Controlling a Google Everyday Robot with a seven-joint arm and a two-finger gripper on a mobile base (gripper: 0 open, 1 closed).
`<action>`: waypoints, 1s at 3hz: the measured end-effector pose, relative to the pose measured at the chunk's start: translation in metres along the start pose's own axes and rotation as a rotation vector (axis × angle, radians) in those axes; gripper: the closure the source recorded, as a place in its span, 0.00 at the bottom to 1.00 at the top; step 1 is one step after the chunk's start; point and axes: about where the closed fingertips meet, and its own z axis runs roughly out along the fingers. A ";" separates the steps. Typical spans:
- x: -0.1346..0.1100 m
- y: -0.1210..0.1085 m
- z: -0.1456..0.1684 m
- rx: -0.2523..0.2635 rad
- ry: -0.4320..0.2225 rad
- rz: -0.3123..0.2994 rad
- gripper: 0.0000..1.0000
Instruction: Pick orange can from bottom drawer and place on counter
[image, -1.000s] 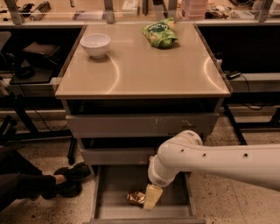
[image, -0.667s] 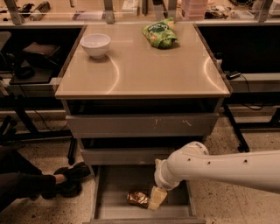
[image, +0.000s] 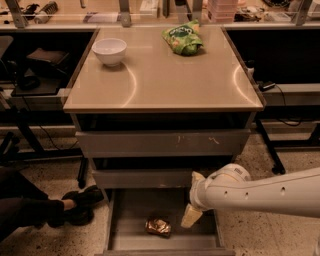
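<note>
The orange can (image: 158, 226) lies on the grey floor of the open bottom drawer (image: 131, 210), near its front middle. My gripper (image: 190, 216) hangs down from the white arm (image: 260, 192) into the drawer, just right of the can and a little apart from it. The beige counter (image: 165, 75) tops the drawer cabinet above.
A white bowl (image: 109, 51) stands at the counter's back left and a green snack bag (image: 183, 39) at its back right. Two shut grey drawers (image: 162, 144) sit above the open one. A person's dark shoe and leg (image: 75, 202) lie on the floor at the left.
My arm and gripper have shifted to the right, so the gripper now stands a little away from the can instead of right against it. The can has not moved.
</note>
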 end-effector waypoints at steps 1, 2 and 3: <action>-0.007 0.007 0.019 -0.029 -0.035 0.021 0.00; -0.022 0.006 0.063 -0.057 -0.111 0.091 0.00; -0.035 0.014 0.123 -0.105 -0.186 0.185 0.00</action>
